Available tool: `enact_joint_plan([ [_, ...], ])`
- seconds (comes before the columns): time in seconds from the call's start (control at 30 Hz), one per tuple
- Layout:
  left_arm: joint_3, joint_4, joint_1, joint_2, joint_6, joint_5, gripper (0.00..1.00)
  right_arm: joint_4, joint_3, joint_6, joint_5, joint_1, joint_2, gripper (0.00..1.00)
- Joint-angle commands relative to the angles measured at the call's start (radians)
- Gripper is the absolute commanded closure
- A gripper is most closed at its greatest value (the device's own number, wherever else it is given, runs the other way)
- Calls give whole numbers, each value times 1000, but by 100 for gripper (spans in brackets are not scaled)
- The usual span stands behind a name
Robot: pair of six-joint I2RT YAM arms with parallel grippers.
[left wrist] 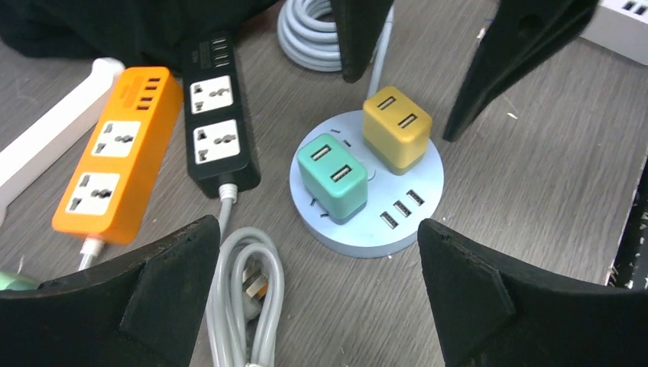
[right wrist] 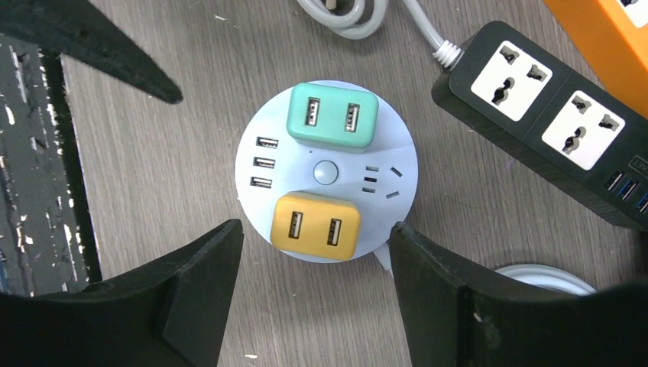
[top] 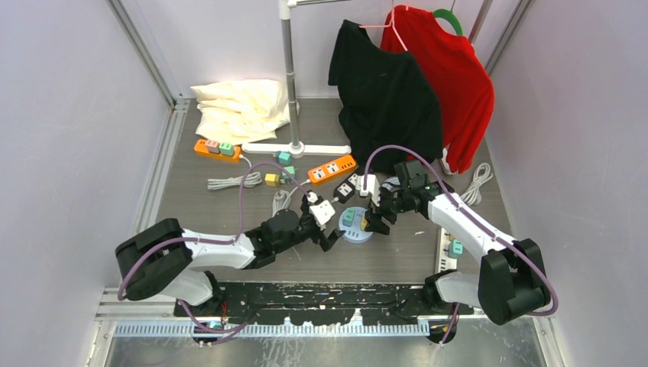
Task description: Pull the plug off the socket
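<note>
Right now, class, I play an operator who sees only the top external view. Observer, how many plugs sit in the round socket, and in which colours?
Observer: Two. A green plug and a yellow plug are both seated in the round socket.
Operator: Which plug are the right fingers lined up on?
Observer: The yellow one. In the right wrist view, the right fingers stand open on either side of it, with a gap showing on each side.
Operator: And the left fingers?
Observer: In the left wrist view, the left fingers are spread wide and hold nothing.
</note>
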Motion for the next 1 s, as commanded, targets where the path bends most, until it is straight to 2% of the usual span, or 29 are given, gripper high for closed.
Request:
enact_joint_plan([
  [0.0,-14,220,28,17,76,176,1,65,0,31,47,19,18,27],
  [0.2,-38,226,52,18,107,288,2,30,5,-14,40,49,46,34],
  [0.3,-50,295,53,53,130,326,5,28,2,-23,44,49,47,38],
  [0.57,-73,430,71,134,149,366,5,-12,5,-87,25,48,49,46],
  [0.7,-100,560,77,195,169,400,5,-46,9,-127,4,48,51,50],
  [0.77,-113,625,78,226,171,410,5,-66,12,-150,-7,50,59,55],
  [0.87,-119,675,80,254,167,433,6,-120,20,-210,-21,49,66,61],
  [0.97,-110,669,86,261,147,454,9,-238,36,-365,-54,47,67,65],
])
